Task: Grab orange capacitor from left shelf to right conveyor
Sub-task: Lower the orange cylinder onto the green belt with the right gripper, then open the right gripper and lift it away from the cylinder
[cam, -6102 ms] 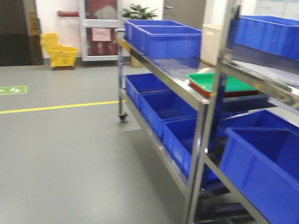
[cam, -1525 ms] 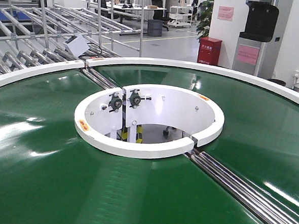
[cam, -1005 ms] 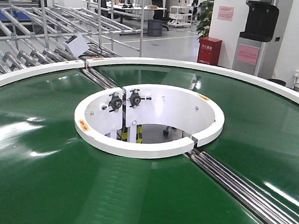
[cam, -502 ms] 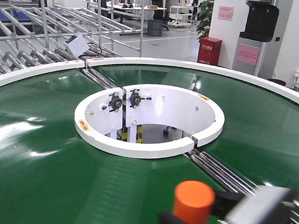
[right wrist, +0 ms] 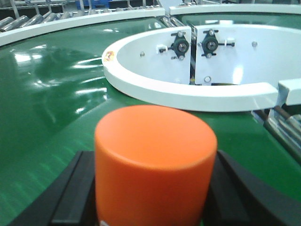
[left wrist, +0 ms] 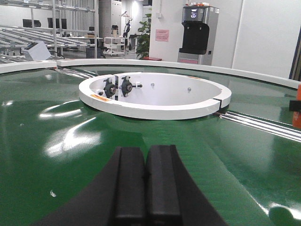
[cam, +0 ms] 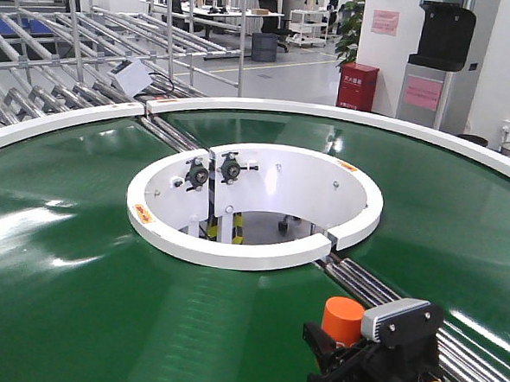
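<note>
R end effector [cam: 335, 369] gripping orange capacitor [cam: 343, 320]

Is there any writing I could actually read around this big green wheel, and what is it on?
Nothing is legible.
Pink wall signs: too blurred.
Red box label: too small.
Orange stickers on the white centre ring: too small.
Orange cylinder in the right claw: white print low on its side, too small.

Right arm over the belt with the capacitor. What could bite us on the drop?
1. The orange capacitor sits close to the steel rollers at the seam; released there, it might tip or roll.
2. Whether it touches the green belt is unclear; letting go early may topple it.
3. The right gripper fingers hug its sides, so withdrawing could drag it.
</note>
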`<state>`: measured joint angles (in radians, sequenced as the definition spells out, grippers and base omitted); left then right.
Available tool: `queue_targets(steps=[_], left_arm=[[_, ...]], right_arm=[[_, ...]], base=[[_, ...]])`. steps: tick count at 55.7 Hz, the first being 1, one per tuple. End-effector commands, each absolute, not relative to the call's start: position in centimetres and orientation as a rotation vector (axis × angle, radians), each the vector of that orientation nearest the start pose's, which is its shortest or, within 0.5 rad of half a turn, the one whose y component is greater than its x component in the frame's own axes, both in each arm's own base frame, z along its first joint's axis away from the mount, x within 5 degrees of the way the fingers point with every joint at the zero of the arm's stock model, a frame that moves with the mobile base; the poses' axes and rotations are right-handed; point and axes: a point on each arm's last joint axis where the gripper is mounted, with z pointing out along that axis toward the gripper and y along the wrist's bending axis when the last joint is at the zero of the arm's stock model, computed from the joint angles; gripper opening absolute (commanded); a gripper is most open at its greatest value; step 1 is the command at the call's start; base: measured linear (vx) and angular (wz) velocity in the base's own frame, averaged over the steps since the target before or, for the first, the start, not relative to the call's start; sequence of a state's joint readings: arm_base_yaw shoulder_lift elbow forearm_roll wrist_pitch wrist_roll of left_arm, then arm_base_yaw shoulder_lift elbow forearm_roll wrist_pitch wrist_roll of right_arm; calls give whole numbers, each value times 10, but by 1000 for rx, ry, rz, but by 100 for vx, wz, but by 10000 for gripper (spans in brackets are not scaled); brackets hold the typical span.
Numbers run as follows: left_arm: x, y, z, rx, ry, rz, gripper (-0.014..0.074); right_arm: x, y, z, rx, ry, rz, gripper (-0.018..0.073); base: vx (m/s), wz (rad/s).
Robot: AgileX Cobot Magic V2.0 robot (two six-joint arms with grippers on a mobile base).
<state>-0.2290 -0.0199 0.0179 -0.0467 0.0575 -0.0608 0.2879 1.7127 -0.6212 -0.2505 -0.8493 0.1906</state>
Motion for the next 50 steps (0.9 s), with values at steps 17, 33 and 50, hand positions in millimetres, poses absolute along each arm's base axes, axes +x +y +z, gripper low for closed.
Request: queue_targets(steps=[17,33,50], left_arm=[[52,-12,221,84,1428,-291,-6],[52,-12,221,84,1428,-291,-6],[52,-12,221,84,1428,-291,-6]], right_arm=[[316,110,152,-437,1661,337,55],[316,112,146,-461,1667,348,430],[316,112,148,-453,1667,356,678]], base=[[0,0],[0,0],[0,0]])
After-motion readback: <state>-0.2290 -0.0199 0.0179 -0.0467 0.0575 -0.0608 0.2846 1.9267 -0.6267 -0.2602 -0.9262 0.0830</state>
